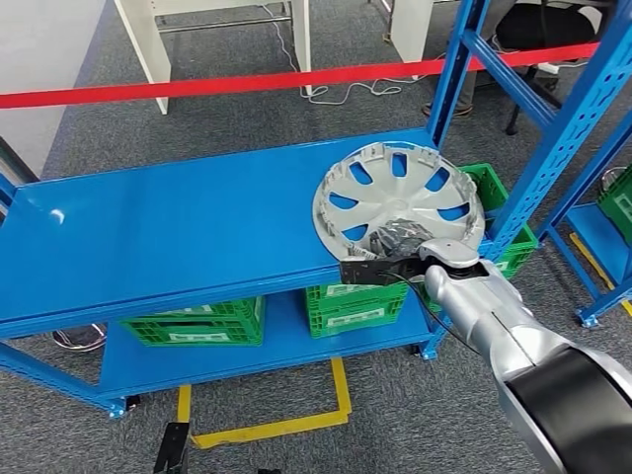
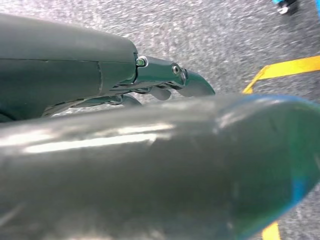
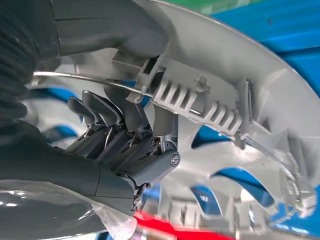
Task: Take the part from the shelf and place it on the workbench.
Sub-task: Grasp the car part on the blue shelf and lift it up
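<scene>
Fingers [image 3: 113,135] of right hand [image 1: 395,247], gripping hubcap [image 1: 399,193] rim

The shelf [image 1: 187,222] is bright blue, also its upright posts. The part [image 1: 399,193] on it is a silver-grey wheel cover with a ring of curved openings, and the blue of the shelf shows through them. The right hand [image 1: 395,242] is dark grey, almost black, and its arm is shiny silver with a black section. The left hand [image 2: 166,80] is dark grey too. Under the shelf stand green crates [image 1: 197,324] with a lattice pattern and white labels. The floor [image 1: 246,128] is speckled grey carpet with yellow tape lines [image 1: 298,420]. A red barrier tape [image 1: 223,85] crosses behind.
</scene>
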